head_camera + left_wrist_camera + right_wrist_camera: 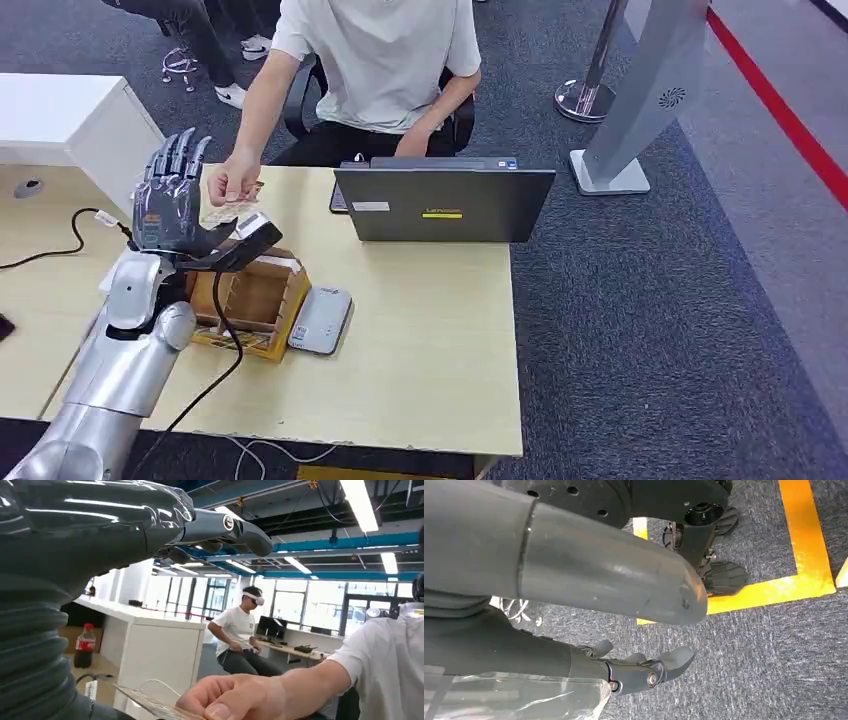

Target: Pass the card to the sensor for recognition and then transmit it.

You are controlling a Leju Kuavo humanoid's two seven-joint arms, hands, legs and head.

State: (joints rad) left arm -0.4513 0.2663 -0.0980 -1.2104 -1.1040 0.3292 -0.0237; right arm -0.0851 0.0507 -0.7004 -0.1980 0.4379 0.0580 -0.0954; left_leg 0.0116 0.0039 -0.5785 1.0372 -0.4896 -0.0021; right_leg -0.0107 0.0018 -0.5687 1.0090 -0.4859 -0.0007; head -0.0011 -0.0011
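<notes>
The left hand (172, 195) stands raised above the bench (420, 330), palm turned toward the seated person, fingers (180, 155) extended upward and spread, thumb stretched out sideways; it holds nothing. The right hand (634, 672) hangs low over the carpet, fingers loosely apart and empty.

Below the left thumb sits a wooden box (250, 300), with a flat grey sensor (320, 320) lying just beside it.

The card (232, 208) is pinched in the person's hand (230, 182), just beyond the left palm on the thumb side. Its long axis lies roughly level, pointing across the palm. In the left wrist view the card (150, 705) shows edge-on beneath the fingers, apart from them.

The left hand is by far the nearer; the handover likely depends on closing thumb and fingers across the card's flat faces.
</notes>
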